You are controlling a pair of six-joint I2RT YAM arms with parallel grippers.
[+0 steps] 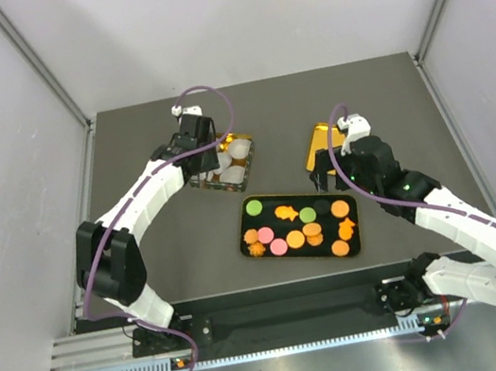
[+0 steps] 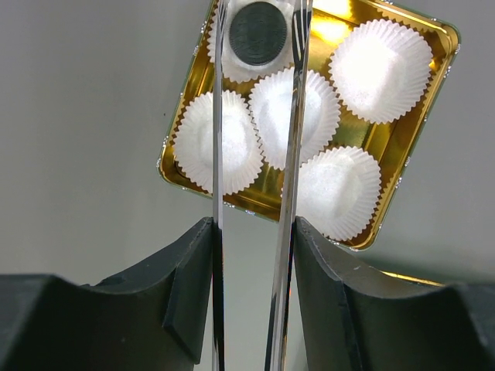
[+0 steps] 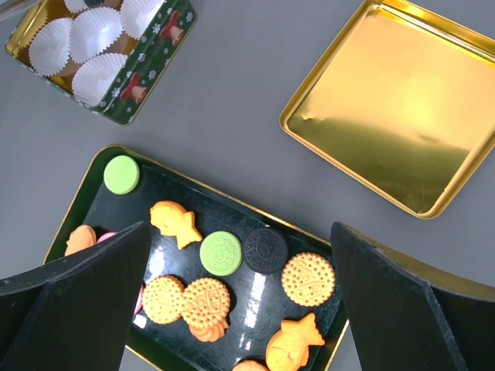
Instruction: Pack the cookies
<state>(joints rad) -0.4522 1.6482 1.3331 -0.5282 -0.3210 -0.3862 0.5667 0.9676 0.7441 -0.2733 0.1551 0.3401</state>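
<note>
The cookies [image 1: 299,226] lie on a black tray [image 1: 266,205] at table centre: orange rounds, fish shapes, green and pink discs. In the right wrist view I see orange biscuits [image 3: 308,278], a green one [image 3: 220,253] and a black one [image 3: 265,250]. My right gripper [image 3: 240,232] is open wide and empty above this tray. My left gripper [image 2: 260,11] hangs over the tin [image 2: 445,39]. Its long metal blades stand apart on either side of a black cookie [image 2: 257,32] lying in a white paper cup. The other cups [image 2: 379,58] hold nothing.
The tin's gold lid [image 3: 394,116] lies upside down right of the tin, beside my right gripper [image 1: 337,170]. The green tin [image 3: 155,62] stands behind the tray's left end. Grey walls enclose the table on three sides.
</note>
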